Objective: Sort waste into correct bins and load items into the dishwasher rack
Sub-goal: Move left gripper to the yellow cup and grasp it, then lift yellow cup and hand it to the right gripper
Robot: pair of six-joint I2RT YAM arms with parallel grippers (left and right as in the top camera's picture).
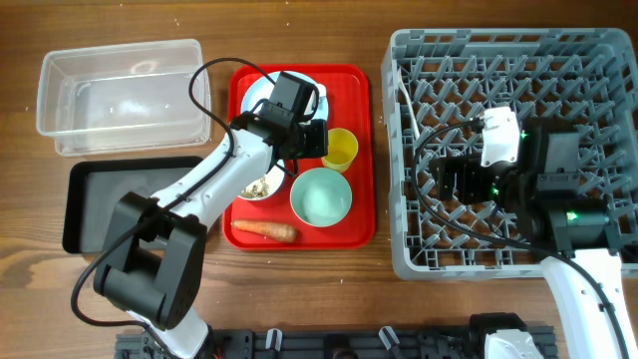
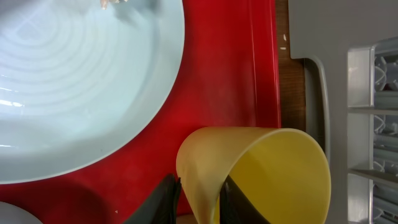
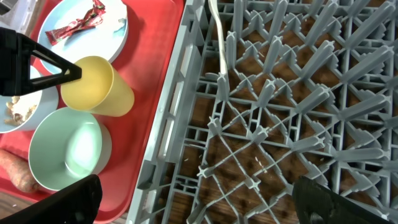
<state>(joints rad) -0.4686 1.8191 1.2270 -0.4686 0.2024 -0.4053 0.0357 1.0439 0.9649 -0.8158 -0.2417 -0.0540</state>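
The dishwasher rack (image 1: 399, 150) fills the table's 3 o'clock side. My right gripper (image 1: 449, 179) hovers over it, fingers spread wide and empty, probably so I can take over dishes there. The red tray (image 1: 361, 160) lies at centre and groups the dishes. At its 3 o'clock edge, nearest the rack, is the yellow cup (image 1: 340, 150). My left gripper (image 2: 199, 196) pinches its wall, one finger inside the rim and one outside, a grip suited to lifting. The carrot (image 1: 261, 231) lies at the tray's 6 o'clock, bound for a bin.
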